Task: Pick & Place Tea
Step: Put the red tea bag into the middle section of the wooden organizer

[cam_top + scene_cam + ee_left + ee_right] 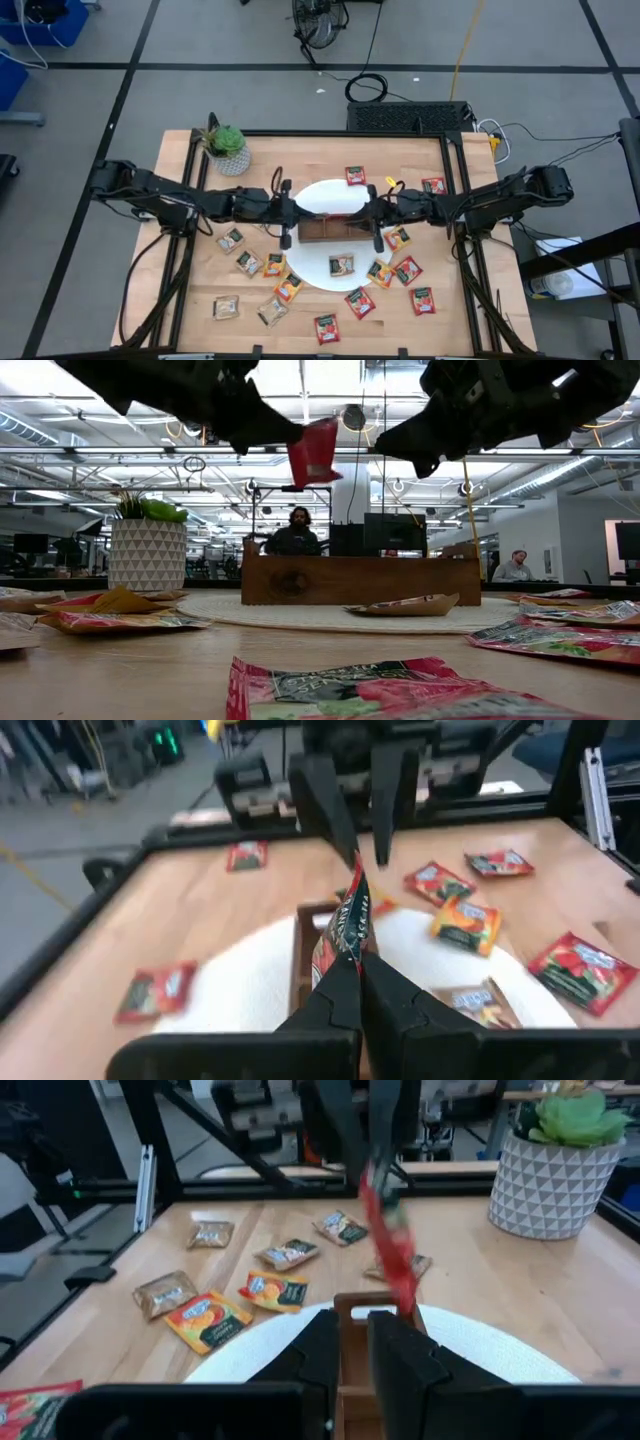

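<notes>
My left gripper [355, 958] is shut on a red tea sachet [313, 450], held in the air above the brown wooden tray [325, 231]. The tray stands on the round white plate [312, 193]. My right gripper [355, 1342] faces the left one from the table's right side. Its fingers show a narrow gap with nothing between them. In the low view it [405, 452] stands a little apart from the sachet. Several more red, orange and pale sachets [360, 302] lie flat on the table around the plate, and one [342, 265] lies on the plate's near part. My left gripper pinches the red sachet between its two fingers at one end [352, 942]; in the low view this is the sachet's upper left corner [296, 436]. The fingers come nearly level from the table's left. The sachet stands on edge, tilted, clear of the tray.
A green plant in a white patterned pot [228, 150] stands at the table's far left. Black frame rails [455, 190] run along the table's edges. Loose sachets cover the near half of the table [400, 695]. People sit in the room beyond the far edge.
</notes>
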